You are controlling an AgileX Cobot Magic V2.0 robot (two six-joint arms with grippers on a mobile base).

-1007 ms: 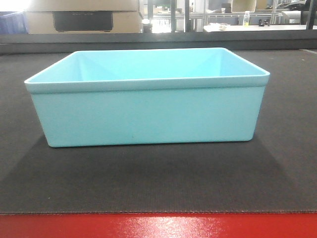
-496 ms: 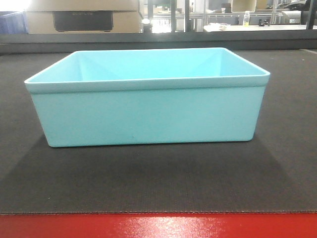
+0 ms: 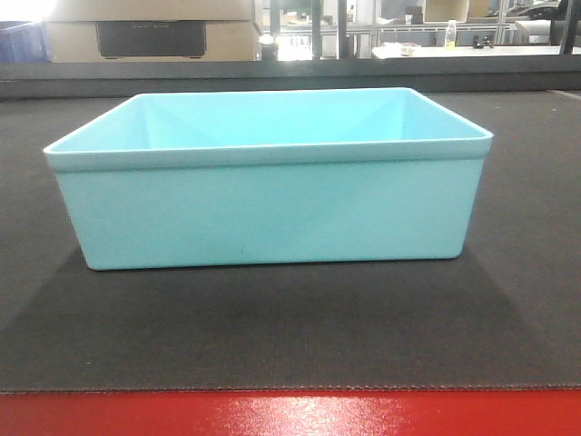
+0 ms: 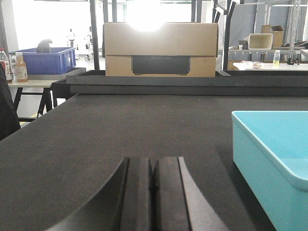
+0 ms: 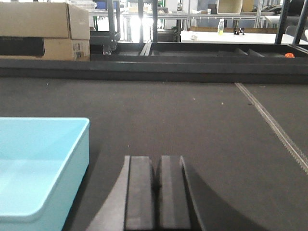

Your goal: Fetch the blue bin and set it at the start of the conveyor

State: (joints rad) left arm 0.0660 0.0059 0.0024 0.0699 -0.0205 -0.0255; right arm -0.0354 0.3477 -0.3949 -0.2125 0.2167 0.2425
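The blue bin is a light turquoise tub standing upright and empty on the dark grey conveyor belt, just behind the belt's red front edge. In the left wrist view the bin is to the right of my left gripper, which is shut and empty, apart from the bin. In the right wrist view the bin is to the left of my right gripper, which is shut and empty, also apart from it. Neither gripper shows in the front view.
A cardboard box stands beyond the belt's far rail. A dark blue crate and bottles sit on a table at the far left. A seam line runs along the belt on the right.
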